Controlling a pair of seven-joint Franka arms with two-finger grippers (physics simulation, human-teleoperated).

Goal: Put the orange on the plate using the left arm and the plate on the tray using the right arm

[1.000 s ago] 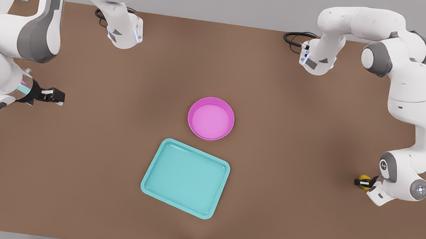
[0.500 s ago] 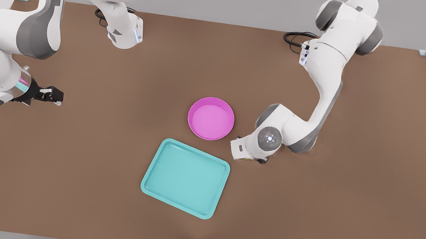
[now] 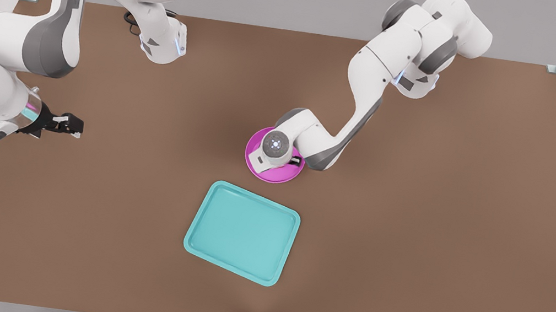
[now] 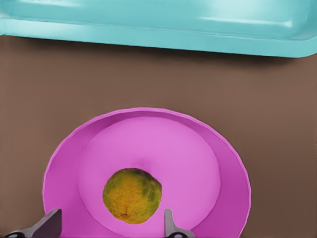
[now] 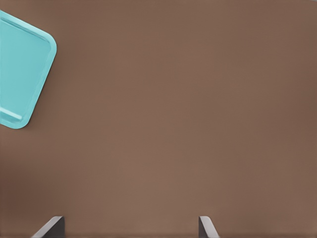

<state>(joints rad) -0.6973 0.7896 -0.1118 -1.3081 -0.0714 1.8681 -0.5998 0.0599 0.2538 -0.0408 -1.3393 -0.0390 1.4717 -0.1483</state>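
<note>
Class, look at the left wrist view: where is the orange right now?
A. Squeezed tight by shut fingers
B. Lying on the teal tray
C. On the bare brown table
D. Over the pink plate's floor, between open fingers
D. The orange shows against the pink plate, and the left gripper has fingers spread wider than the fruit.
</note>
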